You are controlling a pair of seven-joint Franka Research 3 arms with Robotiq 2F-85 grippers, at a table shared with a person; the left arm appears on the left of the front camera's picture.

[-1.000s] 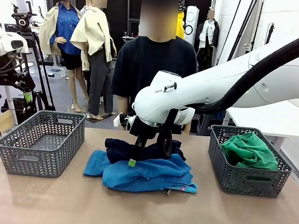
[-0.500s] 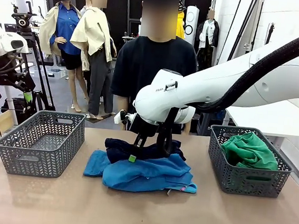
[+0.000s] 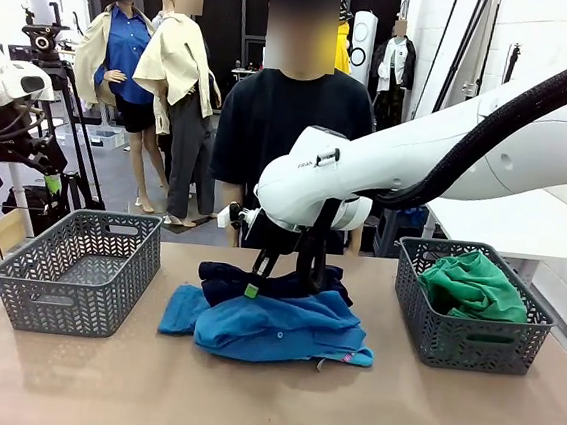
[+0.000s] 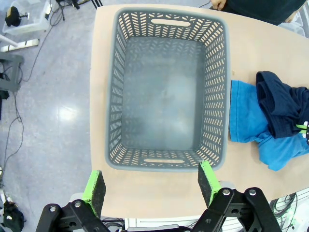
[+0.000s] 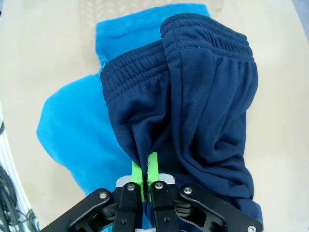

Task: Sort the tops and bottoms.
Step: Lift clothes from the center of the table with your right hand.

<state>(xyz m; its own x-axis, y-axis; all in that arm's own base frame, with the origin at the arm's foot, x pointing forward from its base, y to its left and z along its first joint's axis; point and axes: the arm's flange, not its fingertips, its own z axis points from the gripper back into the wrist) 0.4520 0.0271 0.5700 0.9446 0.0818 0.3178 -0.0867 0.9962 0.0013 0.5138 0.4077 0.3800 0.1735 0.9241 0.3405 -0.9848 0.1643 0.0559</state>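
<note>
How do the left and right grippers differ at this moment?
The left gripper is open; the right gripper is shut on a fold of the navy garment. The left gripper hangs above the grey basket, touching nothing; the right gripper is down at the garment. Both have green pads.

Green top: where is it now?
Front view: the green top lies bunched in the grey basket on the table's right side, right of the blue clothes pile.
</note>
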